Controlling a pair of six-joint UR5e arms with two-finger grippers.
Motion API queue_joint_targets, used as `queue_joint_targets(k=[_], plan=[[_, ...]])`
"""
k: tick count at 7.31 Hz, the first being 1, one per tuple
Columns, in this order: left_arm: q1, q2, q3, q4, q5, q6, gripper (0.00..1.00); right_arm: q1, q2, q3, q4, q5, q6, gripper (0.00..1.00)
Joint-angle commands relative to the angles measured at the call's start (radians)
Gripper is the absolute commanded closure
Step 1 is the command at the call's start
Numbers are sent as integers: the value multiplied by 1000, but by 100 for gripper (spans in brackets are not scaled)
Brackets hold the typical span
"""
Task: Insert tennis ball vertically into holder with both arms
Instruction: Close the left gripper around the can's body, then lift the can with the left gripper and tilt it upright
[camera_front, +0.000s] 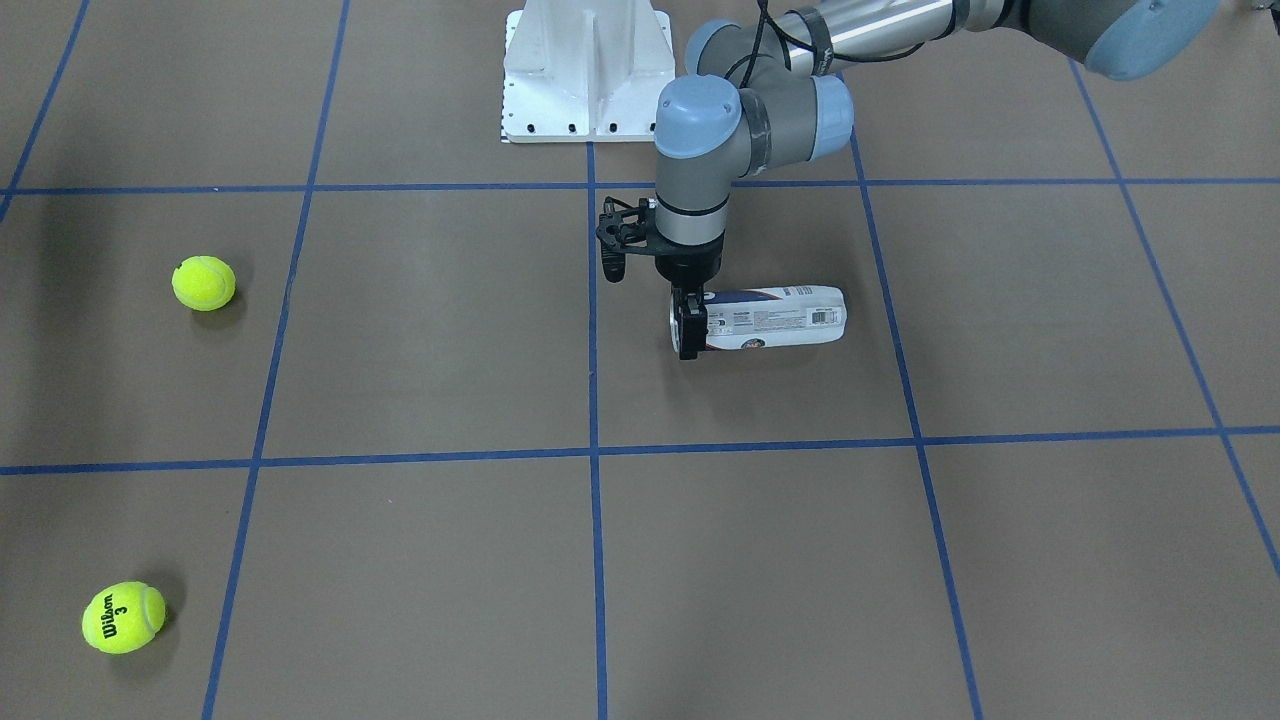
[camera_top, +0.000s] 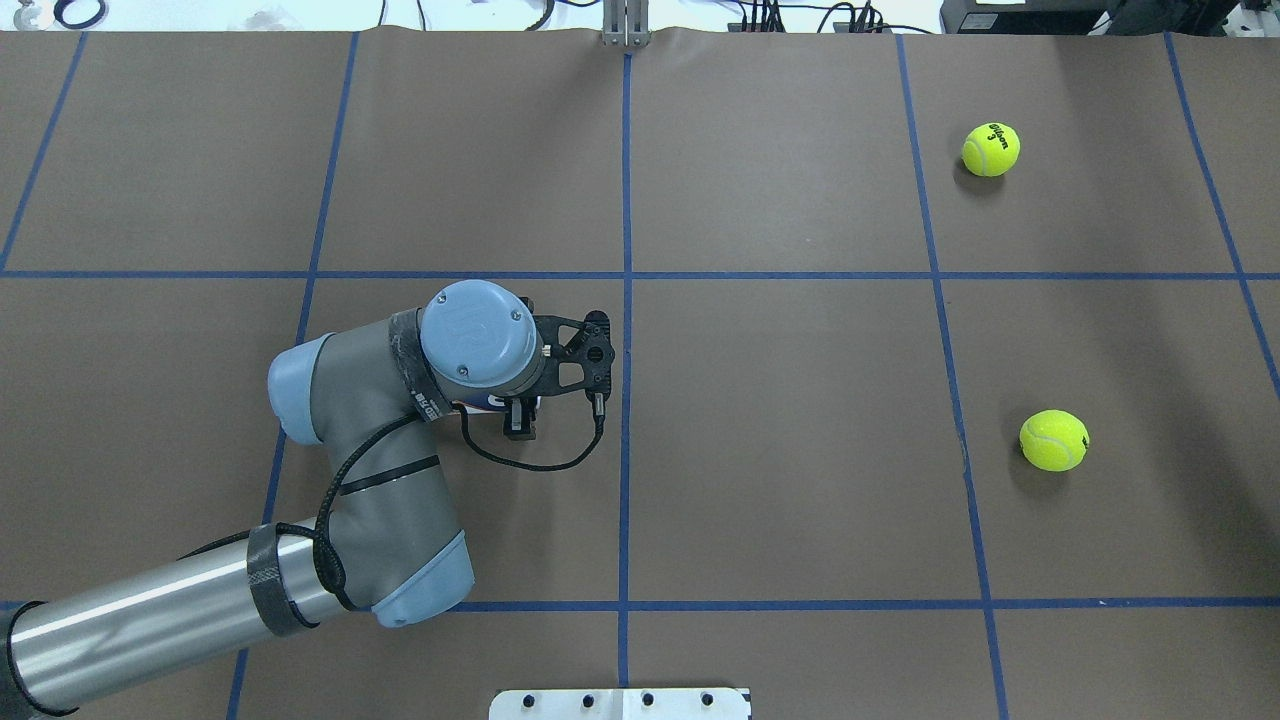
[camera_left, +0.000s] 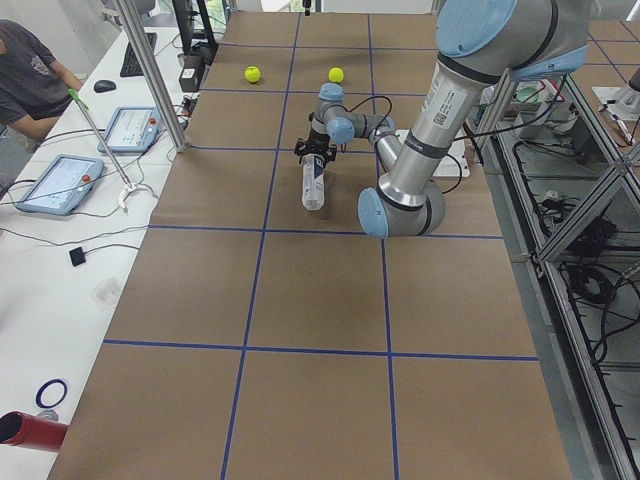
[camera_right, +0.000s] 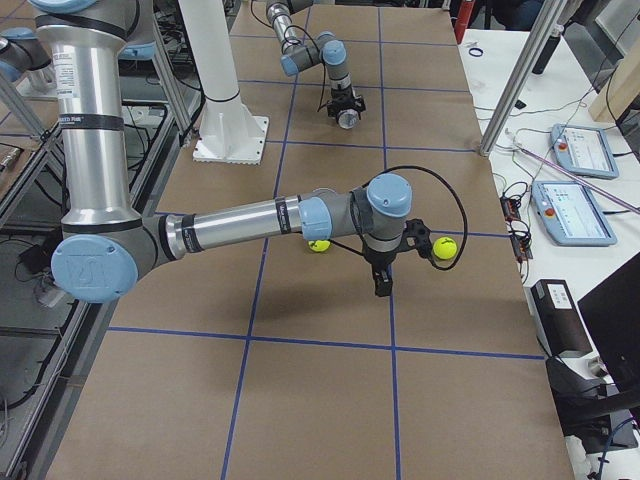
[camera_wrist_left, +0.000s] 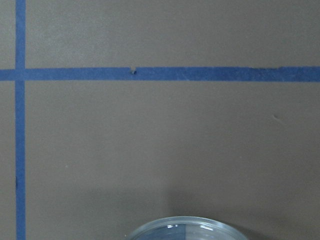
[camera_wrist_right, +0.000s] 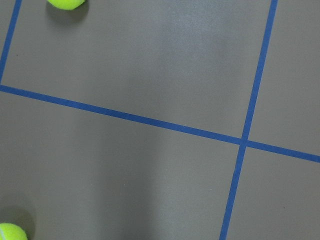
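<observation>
The holder (camera_front: 775, 317), a clear can with a navy-and-white label, lies on its side on the brown table. My left gripper (camera_front: 688, 325) points straight down over its open end, one finger on each side and close against it. I cannot tell whether the fingers clamp it. In the overhead view the wrist hides most of the holder (camera_top: 482, 404), and only its rim (camera_wrist_left: 185, 227) shows in the left wrist view. Two yellow tennis balls (camera_front: 203, 282) (camera_front: 123, 617) lie far off on the robot's right side. My right gripper (camera_right: 383, 282) hangs high above the table between the balls; I cannot tell whether it is open or shut.
The white base pedestal (camera_front: 587, 70) stands at the robot's edge of the table. Blue tape lines (camera_front: 592, 455) mark a grid on the brown table. Operator tablets (camera_left: 60, 183) and aluminium frame posts (camera_left: 150, 70) stand along the far side.
</observation>
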Motion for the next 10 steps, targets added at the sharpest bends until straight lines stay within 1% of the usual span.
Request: queue_joint_targets(k=[1,3,4,5,6,7,8,9,10], plan=[[-1,0,3,-4,0,2,6,0,0,0,0,0,1,0],[-1,1,3,-4,0,4,13,0,0,0,0,0,1,0],[-4,0,2,-5,2,4,14,0,2,0,0,0,-1,0],[-7,0,-4,-42,2,1,14,0,2,-2,0,0,1,0],[-12,3,-3,-127,29,-6,15,-2,3,0,0,0,1,0],[-13,-2,-12,-166,64,-12,16,-2,5,0,0,0,1,0],[-25,-3,-21,-233,93,-42,16,-2,9,0,1,6,1,0],[-30,-3,-18,-398,147,-120,16,-3,12,0,2,6,1,0],[-32,-3,-18,-530,196,-206,16,-5,12,6,2,8,1,0]])
